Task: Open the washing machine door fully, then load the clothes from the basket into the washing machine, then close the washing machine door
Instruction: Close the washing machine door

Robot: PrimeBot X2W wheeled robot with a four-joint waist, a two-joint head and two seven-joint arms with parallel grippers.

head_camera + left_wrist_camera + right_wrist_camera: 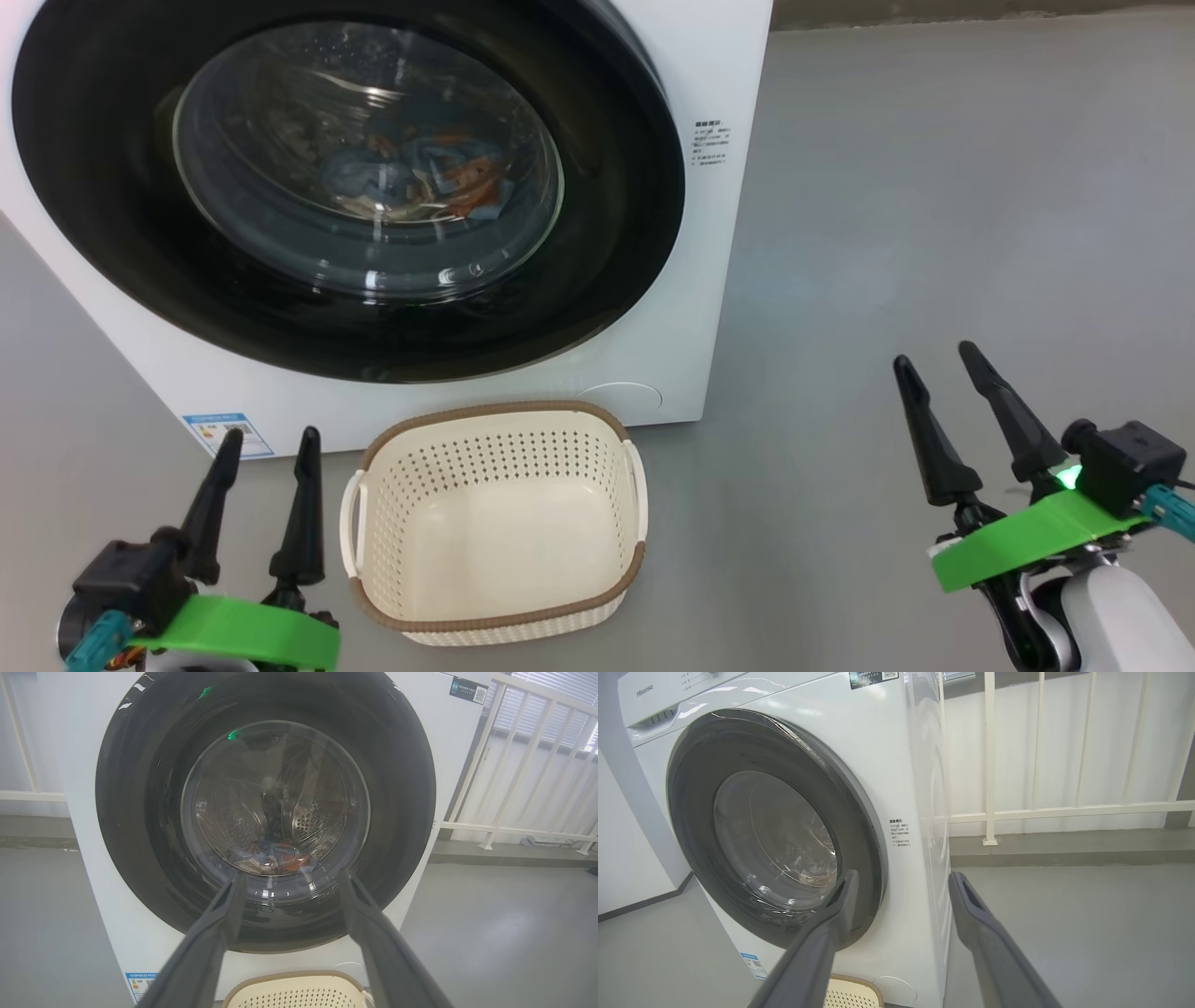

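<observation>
— So, door point(308, 252) shut?
— Shut. Sits flat against the washer point(709, 84) front; glossy black, with domed glass point(261, 121) in the middle.
— Anything behind it?
— Yes, clothes point(448, 177). Lie low in the drum point(308, 821), light blue with orange bits, blurred by reflections.
— And the basket point(495, 411)?
— Stands on the floor point(934, 187) just in front of the washer, below the door, a little right of the blue label point(227, 432). Shows a bare cream bottom, rows of holes, a brown rim.
— And the left gripper point(271, 434)?
— Hangs at lower left in the head view, just beside the basket's left side, apart from it. Stands wide open, grasping nothing. Points up toward the label. Seen from its own wrist, aims straight at the door glass, with the basket rim at the bottom edge.
— And the right gripper point(934, 353)?
— Hangs at lower right, well apart from basket and washer, over the floor. Spread wide as well, released, with nothing between the fingers. Carries a green bracket point(1027, 537) at its base, with a small green light point(1067, 479) lit beside it. Seen from its wrist, faces the washer at a slant: one finger across the door's lower rim, the other across the floor past the washer's side, a white railing point(990, 765) behind.
</observation>
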